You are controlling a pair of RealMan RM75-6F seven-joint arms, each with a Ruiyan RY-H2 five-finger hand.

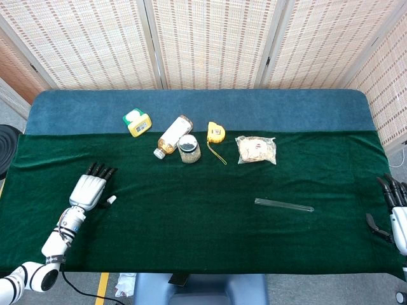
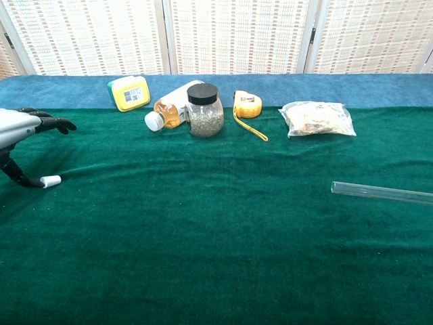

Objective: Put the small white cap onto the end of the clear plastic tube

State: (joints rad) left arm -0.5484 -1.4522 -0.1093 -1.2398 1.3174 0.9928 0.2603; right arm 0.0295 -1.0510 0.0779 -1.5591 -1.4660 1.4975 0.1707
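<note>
The small white cap (image 1: 111,199) lies on its side on the green cloth at the table's left, also seen in the chest view as the cap (image 2: 51,180). My left hand (image 1: 89,188) hovers right beside it with fingers stretched out and apart. In the chest view the left hand (image 2: 20,125) reaches its thumb tip down to the cap's left end, and nothing is gripped. The clear plastic tube (image 1: 283,204) lies flat at the right, far from the cap. At the table's right edge my right hand (image 1: 396,213) is spread and holds nothing; the chest view does not show it.
Along the back stand a yellow-green box (image 1: 137,122), a bottle (image 1: 173,135) lying on its side, a black-lidded jar (image 1: 189,149), a yellow tape measure (image 1: 216,132) and a clear bag (image 1: 256,150). A woven screen closes the far side.
</note>
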